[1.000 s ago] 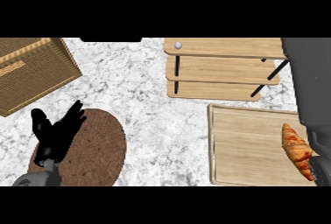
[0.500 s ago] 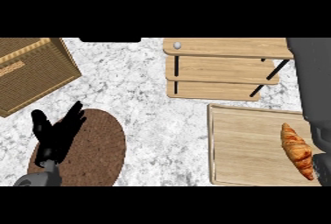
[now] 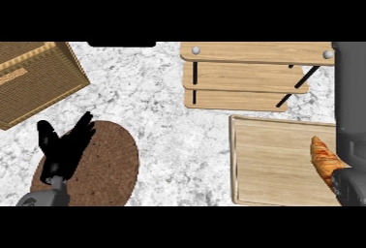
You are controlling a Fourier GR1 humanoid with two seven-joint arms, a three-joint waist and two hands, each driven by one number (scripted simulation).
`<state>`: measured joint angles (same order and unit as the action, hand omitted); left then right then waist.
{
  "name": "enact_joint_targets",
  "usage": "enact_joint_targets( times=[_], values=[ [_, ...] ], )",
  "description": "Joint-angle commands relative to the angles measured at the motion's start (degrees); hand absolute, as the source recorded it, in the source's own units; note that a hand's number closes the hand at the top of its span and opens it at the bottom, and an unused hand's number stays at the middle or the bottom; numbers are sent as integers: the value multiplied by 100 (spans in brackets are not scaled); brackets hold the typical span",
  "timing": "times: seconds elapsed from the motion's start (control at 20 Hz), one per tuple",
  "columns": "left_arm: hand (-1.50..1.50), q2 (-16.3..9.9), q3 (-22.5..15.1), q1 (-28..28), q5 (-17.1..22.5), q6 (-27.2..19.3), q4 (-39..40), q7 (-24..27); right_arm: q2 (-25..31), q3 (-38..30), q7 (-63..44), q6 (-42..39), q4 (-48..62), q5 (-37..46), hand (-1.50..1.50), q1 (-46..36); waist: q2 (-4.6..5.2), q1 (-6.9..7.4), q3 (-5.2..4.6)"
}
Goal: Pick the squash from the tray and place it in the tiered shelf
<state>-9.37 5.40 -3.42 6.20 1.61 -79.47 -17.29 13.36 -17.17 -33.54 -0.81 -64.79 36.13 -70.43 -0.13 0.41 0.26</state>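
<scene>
The squash (image 3: 325, 162) lies at the wooden tray's (image 3: 275, 164) right edge, below the tiered shelf (image 3: 247, 72). Left hand (image 3: 64, 147) rests spread over a brown mat (image 3: 107, 167); right hand's (image 3: 350, 186) fingers cannot be told.

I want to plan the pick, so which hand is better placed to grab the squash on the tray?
The right, probably. The squash lies at the tray's right side, beside the right arm at the view's right edge. The left hand rests open over the brown mat, far across the counter.

Single head view, steeply down on counter (image 3: 178, 126), forearms entering below
</scene>
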Motion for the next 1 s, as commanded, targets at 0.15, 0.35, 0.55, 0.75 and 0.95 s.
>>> enact_joint_targets(
  times=[0.15,0.35,0.55,0.75,0.95],
  values=[
    [0,100,-63,167,-80,-153,-74,-247,-60,-710,-399,480,-283,-731,-150,-224,2,-6,-25],
    [0,-72,80,327,44,78,-77,-90,50,-749,-572,1162,-565,-482,-150,-189,-5,-10,-28],
    [0,4,117,191,22,50,145,169,853,-943,-691,1065,-486,-317,-150,-116,5,-55,-30],
    [0,111,-45,355,-104,-101,-146,-43,1152,-1412,-653,1501,-558,-409,-150,235,0,-39,-24],
    [0,6,91,151,-78,-71,64,1,1909,-1952,-820,882,-694,-1064,-150,404,-2,-98,-25]
  ],
)
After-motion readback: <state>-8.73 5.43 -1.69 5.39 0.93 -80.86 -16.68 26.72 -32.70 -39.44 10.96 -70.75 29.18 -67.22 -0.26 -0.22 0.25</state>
